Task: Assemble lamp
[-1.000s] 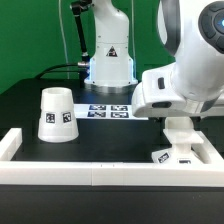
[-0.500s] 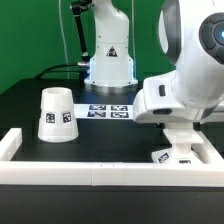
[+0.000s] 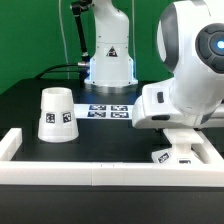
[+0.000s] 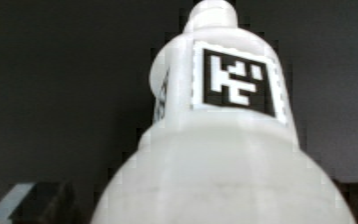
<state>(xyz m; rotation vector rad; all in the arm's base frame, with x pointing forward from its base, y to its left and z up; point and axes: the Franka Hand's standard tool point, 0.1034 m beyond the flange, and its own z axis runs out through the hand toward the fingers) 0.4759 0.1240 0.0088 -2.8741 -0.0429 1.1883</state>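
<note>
The white bulb (image 4: pixel 220 130) fills the wrist view, with a black-and-white marker on its neck and its narrow end pointing away. My gripper (image 4: pixel 211 215) is open around its wide lower body; only dark finger edges show beside it. In the exterior view the arm's hand covers the gripper (image 3: pixel 180 128). The hand reaches down to the top edge of the flat square base (image 3: pixel 182 155) at the exterior view's right. The tapered shade (image 3: pixel 56 115) stands alone at the exterior view's left, wide end down.
A long white border rail (image 3: pixel 100 175) runs along the front, with short ends at both sides. The marker board (image 3: pixel 108 111) lies on the black table in the middle. A second robot's pedestal (image 3: pixel 108 62) stands at the back before a green curtain.
The hand has sunk a little toward the base over the bulb. The arm's upper joint has turned, showing its round blue-lit cap. The shade and base have not moved.
</note>
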